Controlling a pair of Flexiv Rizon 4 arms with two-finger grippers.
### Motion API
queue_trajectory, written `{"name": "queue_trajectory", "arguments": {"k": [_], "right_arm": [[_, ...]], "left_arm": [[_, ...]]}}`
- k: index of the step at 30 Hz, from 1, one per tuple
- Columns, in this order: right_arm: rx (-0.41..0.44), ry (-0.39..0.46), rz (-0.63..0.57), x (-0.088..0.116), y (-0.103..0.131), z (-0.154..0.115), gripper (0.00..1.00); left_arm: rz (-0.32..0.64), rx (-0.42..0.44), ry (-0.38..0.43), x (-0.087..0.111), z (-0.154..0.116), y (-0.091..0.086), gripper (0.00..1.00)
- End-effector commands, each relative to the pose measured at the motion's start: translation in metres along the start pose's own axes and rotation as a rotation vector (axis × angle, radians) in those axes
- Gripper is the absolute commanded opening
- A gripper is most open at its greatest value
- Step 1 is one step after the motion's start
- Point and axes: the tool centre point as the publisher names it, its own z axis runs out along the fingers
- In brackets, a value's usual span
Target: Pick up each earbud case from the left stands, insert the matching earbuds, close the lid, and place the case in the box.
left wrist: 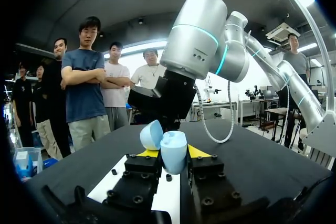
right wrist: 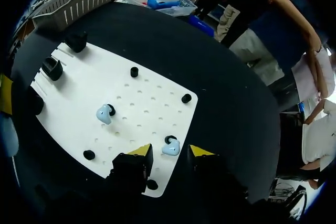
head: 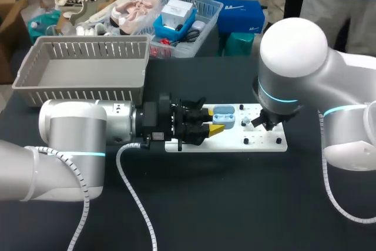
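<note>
Your left gripper (left wrist: 169, 156) clamps the pale-blue earbud case (left wrist: 174, 148) (lid up) just above the white board (right wrist: 147, 93). Your right gripper (right wrist: 171, 153) stands open over that board, straddling one earbud (right wrist: 170, 148) without touching it; the other earbud (right wrist: 104, 114) lies apart, beside a black peg (right wrist: 111, 109).

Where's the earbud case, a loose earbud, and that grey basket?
case (left wrist: 174, 153): left wrist view, on its pale blue body.
earbud (right wrist: 104, 114): right wrist view, on its rounded shell.
basket (head: 79, 94): head view, on its slatted front wall.
</note>
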Motion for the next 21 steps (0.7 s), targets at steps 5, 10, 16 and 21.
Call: {"name": "queue_trajectory", "arguments": {"k": [5, 10, 16, 21], "right_arm": [[0.003, 0.002, 0.003, -0.0013, -0.0001, 0.0052, 0.38], [0.004, 0.006, 0.004, -0.0009, -0.0010, 0.0064, 0.31], [0.006, 0.011, 0.007, 0.0000, -0.0024, 0.0073, 0.22], [0.006, 0.014, 0.009, 0.0007, -0.0028, 0.0080, 0.18]], "left_arm": [[0.001, -0.001, -0.001, 0.0007, 0.0006, 0.0003, 0.00], [0.001, -0.001, -0.001, 0.0007, 0.0006, 0.0003, 0.00], [0.001, -0.001, -0.001, 0.0007, 0.0006, 0.0003, 0.00], [0.001, -0.001, -0.001, 0.0007, 0.0006, 0.0003, 0.00]]}}
